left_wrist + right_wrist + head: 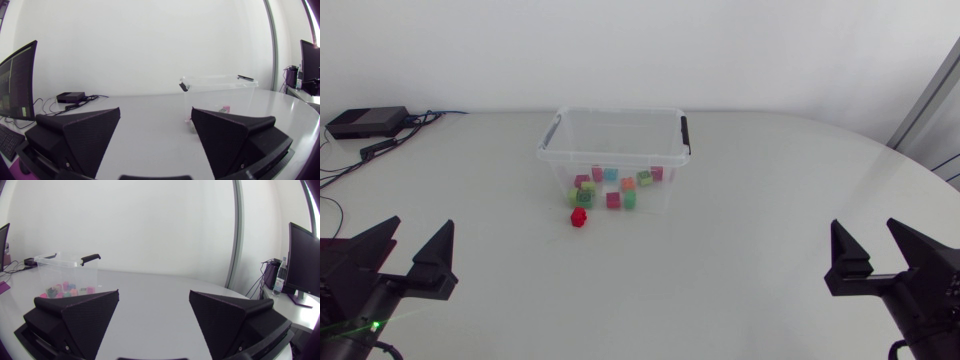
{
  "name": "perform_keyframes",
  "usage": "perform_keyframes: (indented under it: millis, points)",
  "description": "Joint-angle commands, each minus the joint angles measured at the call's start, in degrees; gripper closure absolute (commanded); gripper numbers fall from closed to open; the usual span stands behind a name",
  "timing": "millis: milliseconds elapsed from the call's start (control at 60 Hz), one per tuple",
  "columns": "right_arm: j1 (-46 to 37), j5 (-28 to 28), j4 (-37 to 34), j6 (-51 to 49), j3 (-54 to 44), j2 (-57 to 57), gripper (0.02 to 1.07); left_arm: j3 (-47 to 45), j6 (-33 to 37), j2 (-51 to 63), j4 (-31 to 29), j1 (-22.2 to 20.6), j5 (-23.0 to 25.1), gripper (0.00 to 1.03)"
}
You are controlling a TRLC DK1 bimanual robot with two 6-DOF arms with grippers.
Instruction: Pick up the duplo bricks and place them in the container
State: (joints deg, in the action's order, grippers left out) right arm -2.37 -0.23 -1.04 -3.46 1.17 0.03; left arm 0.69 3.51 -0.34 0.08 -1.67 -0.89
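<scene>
Head view | left pincer (422, 223) spread wide — holding nothing | right pincer (863, 224) same

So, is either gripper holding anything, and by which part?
Nothing is held: left gripper and right gripper are open and empty; the red brick lies beside the container.

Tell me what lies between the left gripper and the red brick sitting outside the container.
Nothing: in the head view, only bare white table separates the open left gripper from the red brick.
</scene>
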Motion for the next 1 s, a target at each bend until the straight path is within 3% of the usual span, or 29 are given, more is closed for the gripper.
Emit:
perform_keyframes:
  millis: [0, 333, 417, 567, 767, 850, 983]
  points:
    - [-0.4, -0.2, 0.6, -0.8, -1.2, -0.3, 0.06, -0.5, -0.3, -0.4, -0.8, 0.4, 0.1, 0.04]
    - [-0.4, -0.2, 0.6, -0.8, -1.2, -0.4, 0.06, -0.6, -0.4, -0.5, -0.6, 0.4, 0.1, 0.04]
    - [-0.4, -0.2, 0.6, -0.8, -1.2, -0.4, 0.06, -0.6, -0.8, -0.5, 2.9, 0.3, 0.1, 0.04]
    - [-0.4, -0.2, 0.6, -0.8, -1.2, -0.3, 0.06, 6.2, -1.2, 1.0, 2.4, 0.4, 0.1, 0.08]
    - [-0.4, -0.2, 0.6, -0.8, -1.2, -0.3, 0.06, 24.1, -2.0, 22.4, -2.7, -0.3, 0.1, 0.07]
    - [-0.4, -0.2, 0.6, -0.8, -1.2, -0.4, 0.06, 27.6, -1.0, 27.2, -2.9, -0.5, 0.1, 0.07]
    - [-0.3, -0.2, 0.6, -0.8, -1.2, -0.3, 0.06, 33.5, 0.7, 45.1, -3.5, -4.0, 0.2, 0.07]
